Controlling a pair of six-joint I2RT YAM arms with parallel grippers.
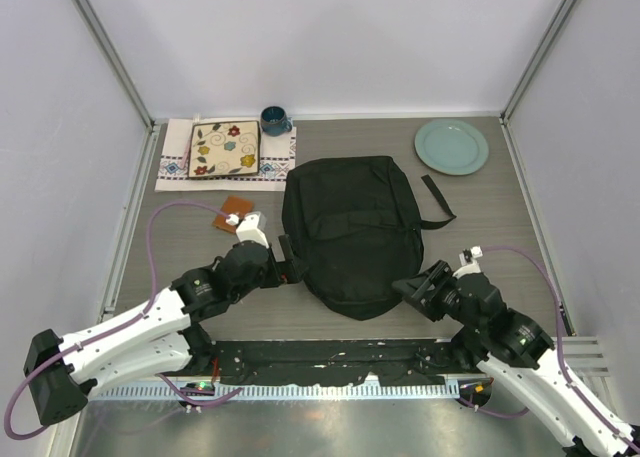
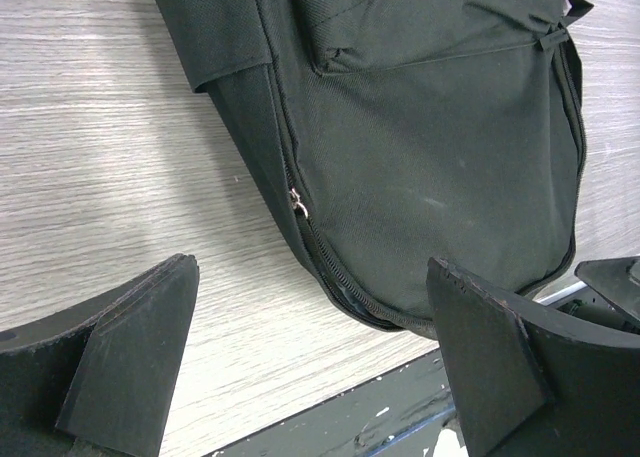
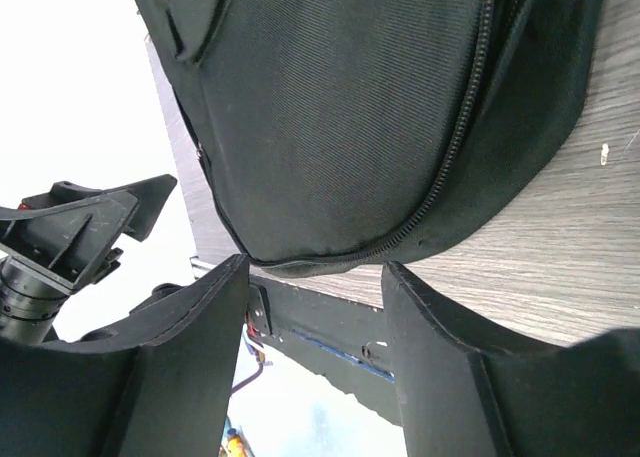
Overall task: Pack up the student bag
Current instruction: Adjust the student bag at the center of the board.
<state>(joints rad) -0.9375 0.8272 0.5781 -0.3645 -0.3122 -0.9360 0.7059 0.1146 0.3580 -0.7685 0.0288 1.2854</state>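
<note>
The black student bag (image 1: 352, 232) lies flat in the middle of the table, its rounded end towards me. Its zipper runs along the near edge in the left wrist view (image 2: 420, 157), with a metal pull (image 2: 297, 203), and in the right wrist view (image 3: 340, 107). My left gripper (image 1: 291, 269) is open and empty at the bag's near left edge (image 2: 315, 352). My right gripper (image 1: 413, 292) is open and empty at the bag's near right edge (image 3: 312, 317). Neither touches the bag.
A floral book (image 1: 224, 149) lies on a white patterned cloth (image 1: 277, 163) at the back left, with a dark blue mug (image 1: 274, 121) to its right. A small brown pad (image 1: 232, 215) lies near the left gripper. A pale green plate (image 1: 451, 146) sits at the back right. A bag strap (image 1: 438, 199) trails to the right.
</note>
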